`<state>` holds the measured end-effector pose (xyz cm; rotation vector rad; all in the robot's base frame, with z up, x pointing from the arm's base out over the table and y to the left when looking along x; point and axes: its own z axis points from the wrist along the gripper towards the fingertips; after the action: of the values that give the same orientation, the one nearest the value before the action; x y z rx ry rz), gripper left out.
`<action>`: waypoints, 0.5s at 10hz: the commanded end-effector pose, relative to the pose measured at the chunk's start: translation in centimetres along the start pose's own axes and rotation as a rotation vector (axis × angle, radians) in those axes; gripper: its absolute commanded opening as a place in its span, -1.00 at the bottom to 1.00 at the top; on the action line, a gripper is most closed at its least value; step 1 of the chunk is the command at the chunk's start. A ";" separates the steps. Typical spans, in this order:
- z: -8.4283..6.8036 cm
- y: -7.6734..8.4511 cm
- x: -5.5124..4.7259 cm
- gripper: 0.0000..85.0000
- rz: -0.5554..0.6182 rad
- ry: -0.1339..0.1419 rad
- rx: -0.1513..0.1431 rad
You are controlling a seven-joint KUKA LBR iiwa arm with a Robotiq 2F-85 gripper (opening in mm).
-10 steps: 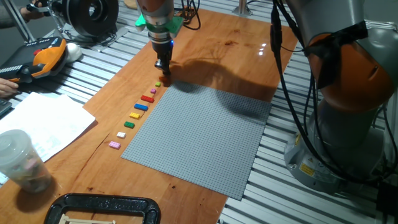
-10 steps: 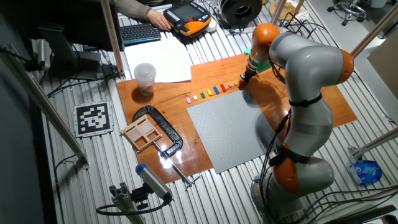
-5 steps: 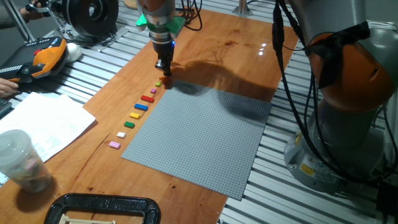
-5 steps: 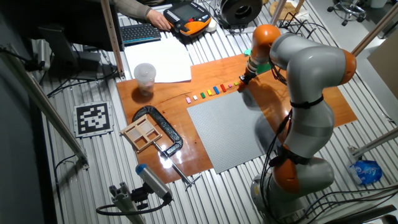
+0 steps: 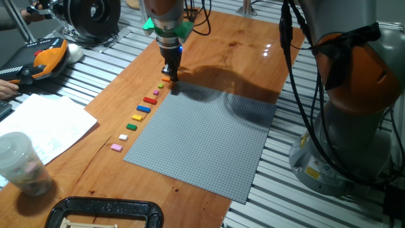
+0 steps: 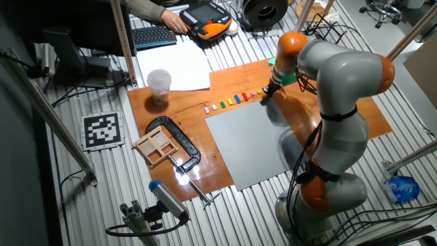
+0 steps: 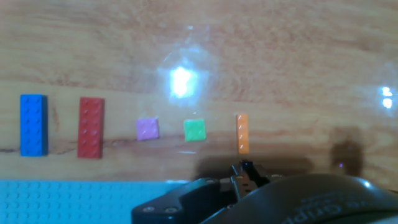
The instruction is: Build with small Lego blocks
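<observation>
- Wooden surface [image 5: 240,47] sits on a ribbed metal bench, with one grey baseplate [image 5: 205,139] lying flat on it.
- Small Lego blocks [image 5: 140,109] lie in one row on the wood, just beside the baseplate's long edge.
- From one fixed view, eight blocks can be counted in the row: pink [image 5: 116,147] at the near end, then white [image 5: 123,137], green [image 5: 131,127], yellow [image 5: 137,117], blue, red [image 5: 150,100], and two tiny ones near the tool.
- Hand view shows five blocks: one blue [image 7: 33,125], one red [image 7: 91,127], one small purple [image 7: 147,129], one small green [image 7: 194,130], one narrow orange [image 7: 242,134].
- One tool [image 5: 169,75] hangs over the far end of the row, close above the wood; it is clenched.
- At least partly on the wood stand one plastic cup [image 5: 20,162], one sheet of paper [image 5: 44,126] and one clamp [image 5: 104,212].
</observation>
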<state>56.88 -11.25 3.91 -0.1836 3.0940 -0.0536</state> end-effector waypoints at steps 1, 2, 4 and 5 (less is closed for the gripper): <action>0.0 0.2 0.5 -1.00 0.001 0.000 0.000; 0.0 0.3 0.8 -1.00 0.001 0.002 0.000; 0.1 0.3 1.2 -1.00 0.001 0.000 0.000; 0.2 0.4 1.4 -1.00 -0.002 0.000 0.002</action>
<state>55.47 -11.07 3.70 -0.1869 3.0940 -0.0555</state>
